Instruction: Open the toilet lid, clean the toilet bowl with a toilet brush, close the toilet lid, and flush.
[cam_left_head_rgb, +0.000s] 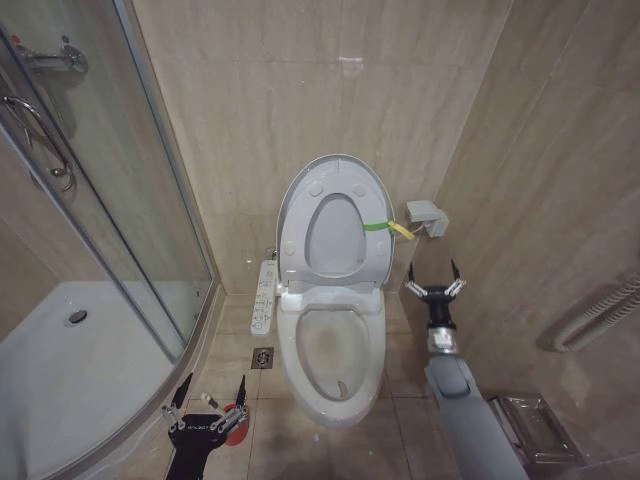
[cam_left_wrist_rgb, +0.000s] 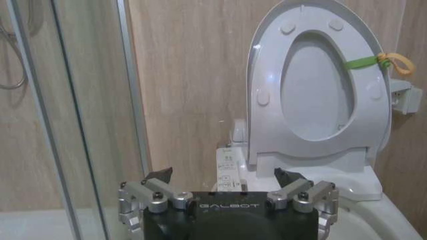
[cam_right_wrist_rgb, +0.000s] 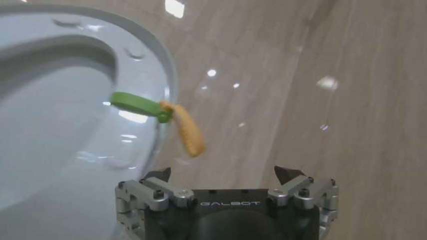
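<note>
I'm looking down into a small bathroom with beige marble-look wall tiles (cam_left_head_rgb: 300, 90) and a matching tiled floor (cam_left_head_rgb: 405, 395). My right gripper (cam_left_head_rgb: 434, 279) hangs beside the toilet on its right side, fingers spread apart with nothing between them, just below the green strap (cam_left_head_rgb: 374, 226) and yellow tag (cam_left_head_rgb: 400, 230) looped around the edge of the raised seat ring (cam_left_head_rgb: 335, 235). From the right wrist camera that strap (cam_right_wrist_rgb: 133, 105) and tag (cam_right_wrist_rgb: 187, 132) sit just above the black fingertips (cam_right_wrist_rgb: 157, 174), apart from them. The toilet lid (cam_left_head_rgb: 290, 195) stands upright against the wall with the seat ring folded up against it, its round bumpers facing me. Below it the toilet bowl (cam_left_head_rgb: 335, 355) lies open, with yellowish staining inside. A small grey wall box (cam_left_head_rgb: 425, 215) sits on the wall just right of the lid.

My left gripper (cam_left_head_rgb: 207, 391) is low at the near left, over the floor beside the bowl, fingers also apart and empty. Something red and round (cam_left_head_rgb: 233, 415) shows right beside its right finger; I cannot tell what it is. The white control panel (cam_left_head_rgb: 264, 297) runs along the bowl's left side, with a floor drain (cam_left_head_rgb: 263, 357) near it. Farther left is the curved glass shower enclosure (cam_left_head_rgb: 110, 200) and its white tray (cam_left_head_rgb: 70, 370).
</note>
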